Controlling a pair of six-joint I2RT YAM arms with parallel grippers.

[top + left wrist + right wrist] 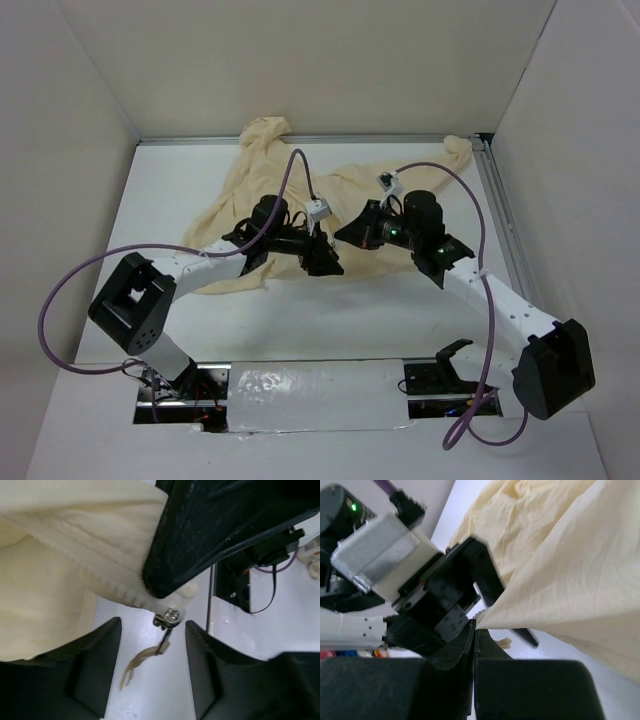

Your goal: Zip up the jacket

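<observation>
- Your jacket [300, 190] lies across the far half of the table [330, 320], with one sleeve reaching the far right corner.
- Both arms meet mid-table at its near edge, the left gripper [325, 262] just left of and nearer you than the right gripper [349, 235].
- The right gripper's fingers [530, 685] pinch the jacket's corner between them.
- The zipper slider [167, 616] hangs just below that corner, in line with the gap between the left gripper's parted fingers [95, 665], touching neither.

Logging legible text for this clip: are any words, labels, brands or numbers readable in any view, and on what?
None can be read.
The jacket is plain fabric, with no print or tag showing.
The pale box on the left wrist bears no legible marking.
</observation>
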